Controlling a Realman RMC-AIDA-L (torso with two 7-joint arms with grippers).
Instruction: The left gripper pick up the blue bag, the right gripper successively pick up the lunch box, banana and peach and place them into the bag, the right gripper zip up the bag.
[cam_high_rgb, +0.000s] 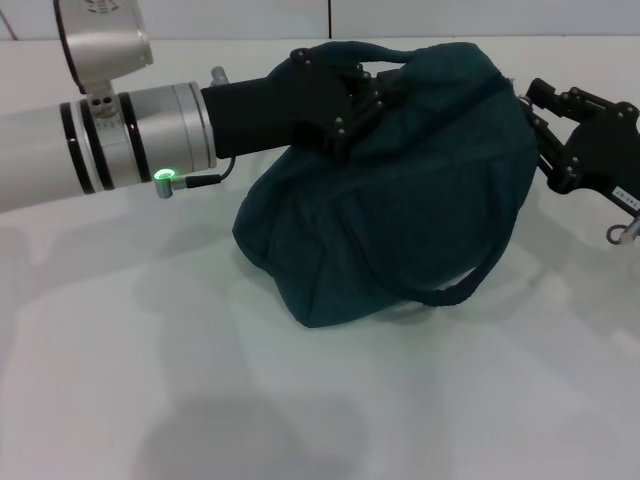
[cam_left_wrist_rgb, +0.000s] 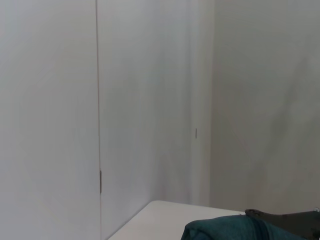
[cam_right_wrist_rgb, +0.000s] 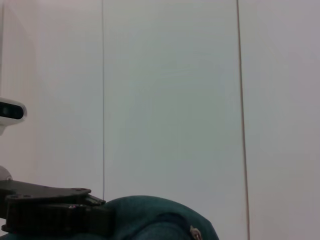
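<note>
Bare white table up front, then the blue bag slumped toward the far edge. Left claw pinching the bag's top by the handle; right claw is at its right end, fingers partly open.

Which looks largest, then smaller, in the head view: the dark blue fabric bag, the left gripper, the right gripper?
1. Dark blue fabric bag.
2. Left gripper, black, on the bag's top.
3. Right gripper, partly cut off, so its rank is unsure.
</note>
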